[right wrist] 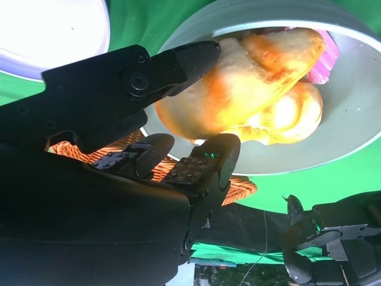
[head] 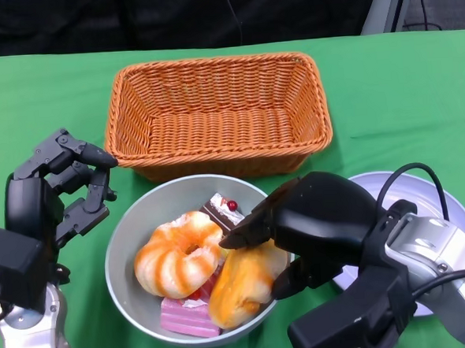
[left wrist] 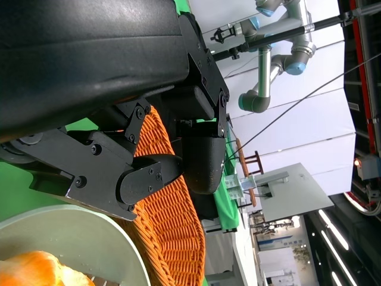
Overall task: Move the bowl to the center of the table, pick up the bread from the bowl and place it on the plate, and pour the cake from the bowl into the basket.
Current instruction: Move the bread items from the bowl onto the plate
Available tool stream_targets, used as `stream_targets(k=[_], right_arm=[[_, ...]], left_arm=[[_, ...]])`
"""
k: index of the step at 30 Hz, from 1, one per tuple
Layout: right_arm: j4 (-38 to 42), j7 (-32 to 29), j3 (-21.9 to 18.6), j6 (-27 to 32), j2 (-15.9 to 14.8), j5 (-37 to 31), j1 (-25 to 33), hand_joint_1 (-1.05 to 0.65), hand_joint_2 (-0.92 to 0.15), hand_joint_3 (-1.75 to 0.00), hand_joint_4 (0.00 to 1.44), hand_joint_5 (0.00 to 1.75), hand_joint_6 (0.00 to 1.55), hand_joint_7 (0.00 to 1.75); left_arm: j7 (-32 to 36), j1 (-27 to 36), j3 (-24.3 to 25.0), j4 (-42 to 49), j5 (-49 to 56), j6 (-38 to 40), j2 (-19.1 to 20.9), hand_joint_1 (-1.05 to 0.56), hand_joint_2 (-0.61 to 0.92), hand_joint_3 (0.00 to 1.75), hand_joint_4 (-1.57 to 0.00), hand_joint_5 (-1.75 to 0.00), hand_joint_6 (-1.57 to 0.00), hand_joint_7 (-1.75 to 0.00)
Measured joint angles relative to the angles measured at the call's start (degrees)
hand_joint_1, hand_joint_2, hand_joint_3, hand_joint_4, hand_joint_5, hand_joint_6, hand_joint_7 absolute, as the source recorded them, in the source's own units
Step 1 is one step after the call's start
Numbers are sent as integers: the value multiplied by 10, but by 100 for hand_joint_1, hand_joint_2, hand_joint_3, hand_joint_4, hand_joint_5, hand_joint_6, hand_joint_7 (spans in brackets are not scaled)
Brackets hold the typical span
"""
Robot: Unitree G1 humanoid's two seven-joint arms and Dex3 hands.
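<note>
Green table (head: 46,98): right robot hand (head: 288,241) open around bread (head: 243,284) in bowl (head: 123,252); left robot hand (head: 56,193) closed, empty

I can read no text, label, brand, number or sign on anything in my three views; the distant room fittings beyond my left wrist are too small and blurred to show any lettering.

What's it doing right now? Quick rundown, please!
Right hand open around the golden oblong bread in the grey bowl. Left hand closed beside the bowl. White plate partly hidden by the right arm, orange wicker basket unobstructed.
</note>
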Motion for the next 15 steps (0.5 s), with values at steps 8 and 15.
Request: stream_targets(k=[8, 15], right_arm=[[11, -15, 11, 2, 1, -18, -1, -62, -89, 0, 63, 0, 62, 0], [27, -52, 20, 4, 8, -55, -3, -66, -87, 0, 64, 0, 62, 0]], left_arm=[[0, 0, 0, 0, -1, 0, 0, -14, 74, 79, -79, -170, -77, -126], [0, 0, -1, 0, -1, 0, -1, -14, 74, 79, -79, -170, -77, -127]])
